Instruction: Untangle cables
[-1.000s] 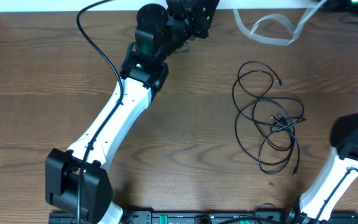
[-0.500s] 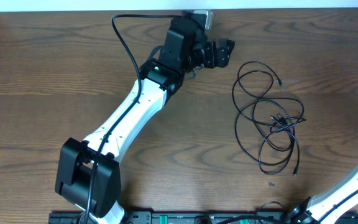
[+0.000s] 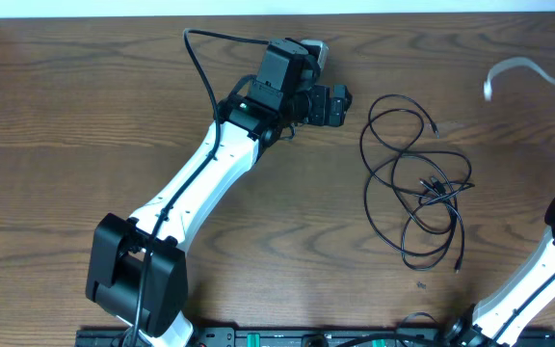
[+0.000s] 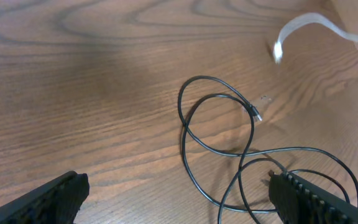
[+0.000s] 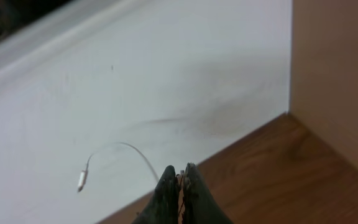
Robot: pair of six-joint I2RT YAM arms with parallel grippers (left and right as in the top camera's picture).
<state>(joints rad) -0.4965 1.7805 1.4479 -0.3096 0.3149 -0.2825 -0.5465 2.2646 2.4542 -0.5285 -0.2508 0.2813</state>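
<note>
Cables nearest me: one loose tangle of thin black cables lies flat on the right half of the table, on brown wood grain. I cannot tell how many strands are in it. The round loops overlap and cross at the middle, where small plugs bunch together. Its long axis runs from the near edge toward the far edge. One plug end points back at me at the near tip, and another angles off to the right by the far loop.

Farther out and to the left of the tangle, my left gripper has its two black fingers spread wide and grasps nothing. It faces right toward the far loop and is apart from it.

Farthest, over the far right corner, one white cable is up off the table. It is a thin pale arc running left to right, with its free plug end drooping at the left. My right gripper is clenched tight on the other end of the arc.
</note>
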